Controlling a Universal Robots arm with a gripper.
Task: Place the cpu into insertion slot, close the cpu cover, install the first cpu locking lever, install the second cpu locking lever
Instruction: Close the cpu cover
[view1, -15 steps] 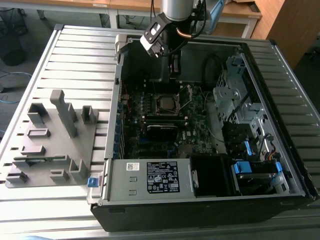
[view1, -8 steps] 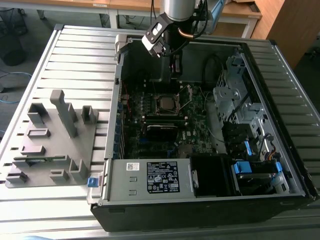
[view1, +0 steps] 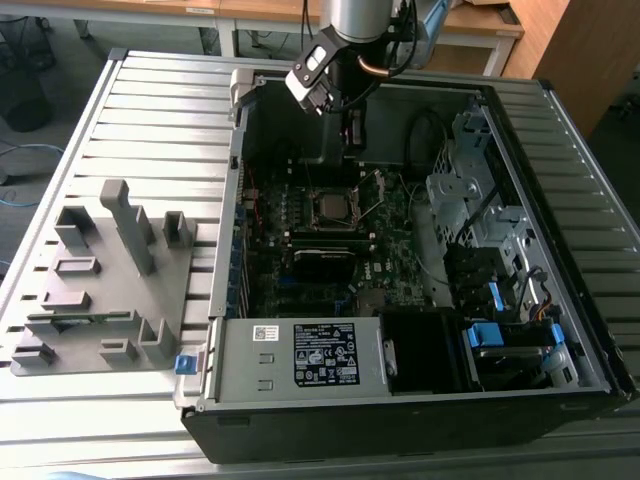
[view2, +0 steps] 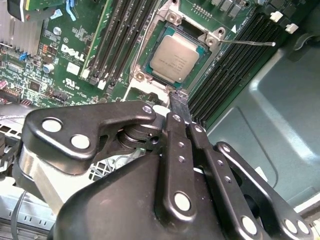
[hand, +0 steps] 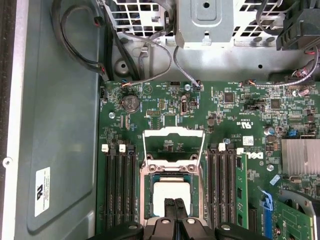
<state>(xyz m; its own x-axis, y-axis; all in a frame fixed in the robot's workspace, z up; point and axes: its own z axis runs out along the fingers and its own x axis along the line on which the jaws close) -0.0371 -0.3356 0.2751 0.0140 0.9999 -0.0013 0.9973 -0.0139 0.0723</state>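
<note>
Gripper (view1: 350, 128) is down inside the open case (view1: 226, 230), hanging over the green board (hand: 150, 97). My fingers (view2: 178, 107) are pressed together with nothing between them. In the second wrist view the tips sit right at the rim of the slot (view2: 145, 80), and I cannot tell whether they touch it.

The cpu (view2: 176, 56) is in the slot, lying flat with its silver top up, square with the frame around it. In the first wrist view it shows just past my fingertips, which overlap its near edge.

The cover (hand: 173, 131) is swung open off the far edge of the slot, and the board shows through its open middle. One thin lever (view2: 247, 43) sticks out free from the slot's corner, across the long black memory slots (view2: 225, 65). More of those run on both sides of the slot.

In the exterior view, a grey fixture (view1: 110, 290) lies on the slatted table (view1: 150, 110), well apart from me on the exterior view's left, outside the case.
</note>
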